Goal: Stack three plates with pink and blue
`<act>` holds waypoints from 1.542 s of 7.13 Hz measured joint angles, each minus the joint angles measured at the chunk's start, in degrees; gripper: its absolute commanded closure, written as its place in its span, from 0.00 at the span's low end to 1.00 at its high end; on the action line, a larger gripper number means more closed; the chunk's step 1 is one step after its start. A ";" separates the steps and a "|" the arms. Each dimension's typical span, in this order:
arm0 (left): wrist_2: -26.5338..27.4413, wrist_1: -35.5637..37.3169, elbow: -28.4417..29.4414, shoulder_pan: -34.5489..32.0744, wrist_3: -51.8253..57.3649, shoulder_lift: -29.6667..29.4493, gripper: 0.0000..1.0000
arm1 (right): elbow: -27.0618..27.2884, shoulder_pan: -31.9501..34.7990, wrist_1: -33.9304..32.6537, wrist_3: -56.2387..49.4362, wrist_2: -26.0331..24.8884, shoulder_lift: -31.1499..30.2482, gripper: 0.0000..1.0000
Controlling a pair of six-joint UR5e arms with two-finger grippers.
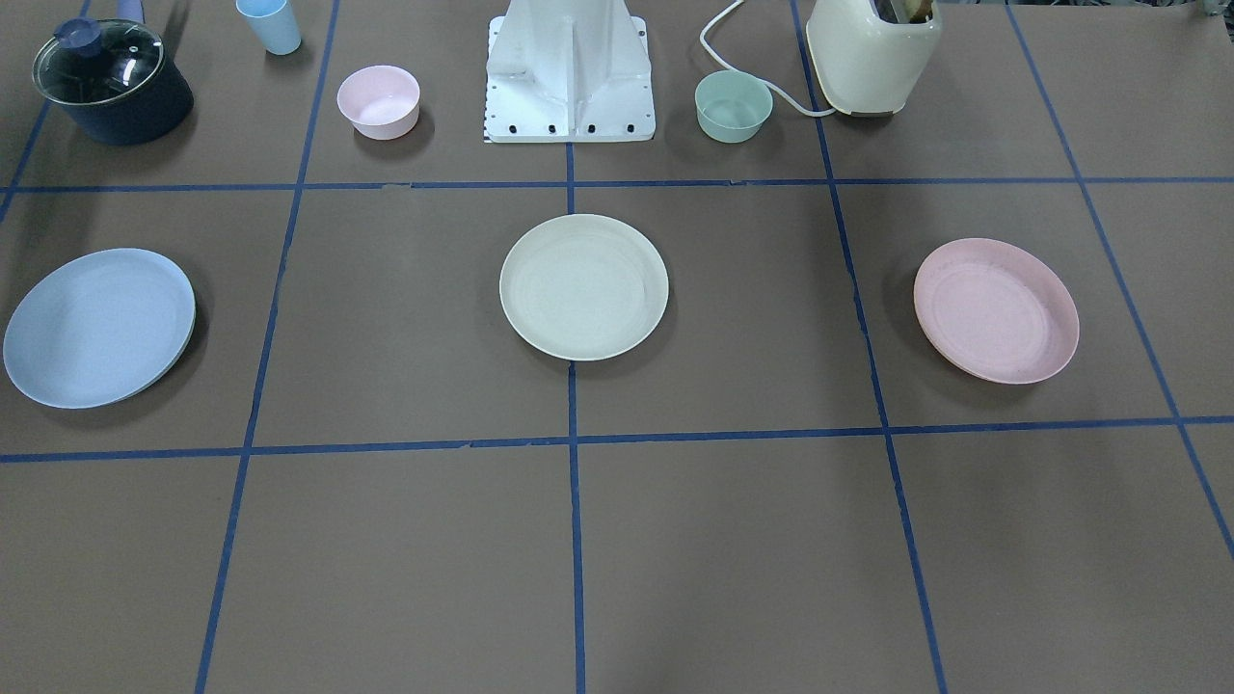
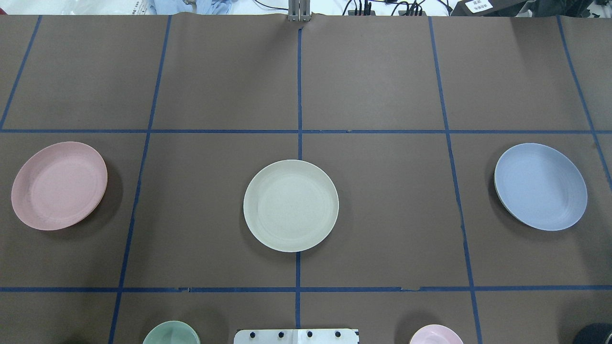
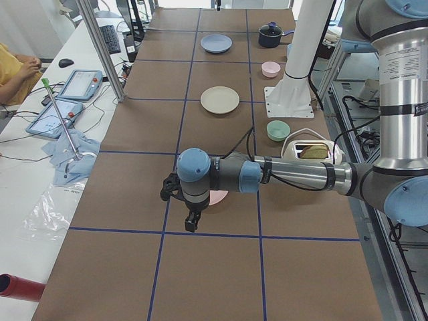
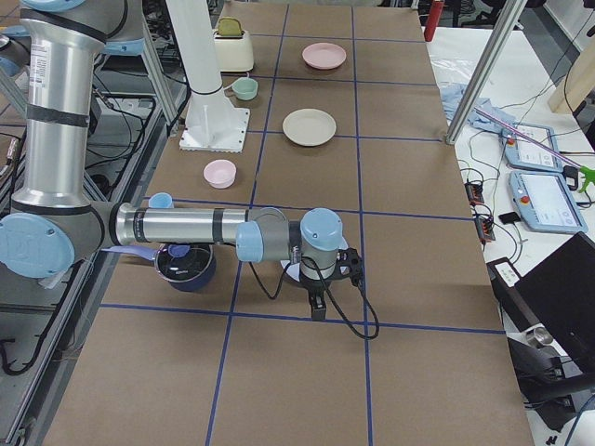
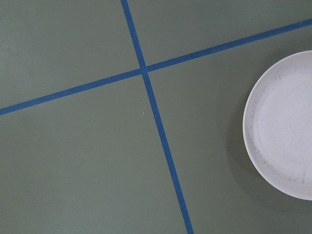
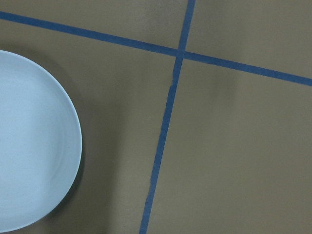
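L arm hides pink plate partly, blue plate cropped

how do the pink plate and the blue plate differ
Colour: the pink plate is pale pink, the blue plate light blue. Side: the pink plate lies on the robot's left, the blue plate on its right. Both are round, shallow, right side up and unstacked, flanking the cream plate.

Toaster on table. Green bowl just beside it; pink bowl, blue cup, glass-lidded dark pot progressively farther from toaster, same row.
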 measured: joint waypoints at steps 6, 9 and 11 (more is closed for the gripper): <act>0.24 -5.33 -0.12 0.35 -2.19 -1.45 0.00 | 7.77 -0.30 0.43 0.30 1.88 1.58 0.00; 0.79 -17.35 1.76 0.46 -17.74 -9.48 0.00 | 8.43 -0.65 3.91 0.51 2.34 4.71 0.00; 0.47 -31.96 7.59 0.75 -24.29 -11.38 0.00 | 7.34 -1.11 6.46 2.76 4.53 5.20 0.00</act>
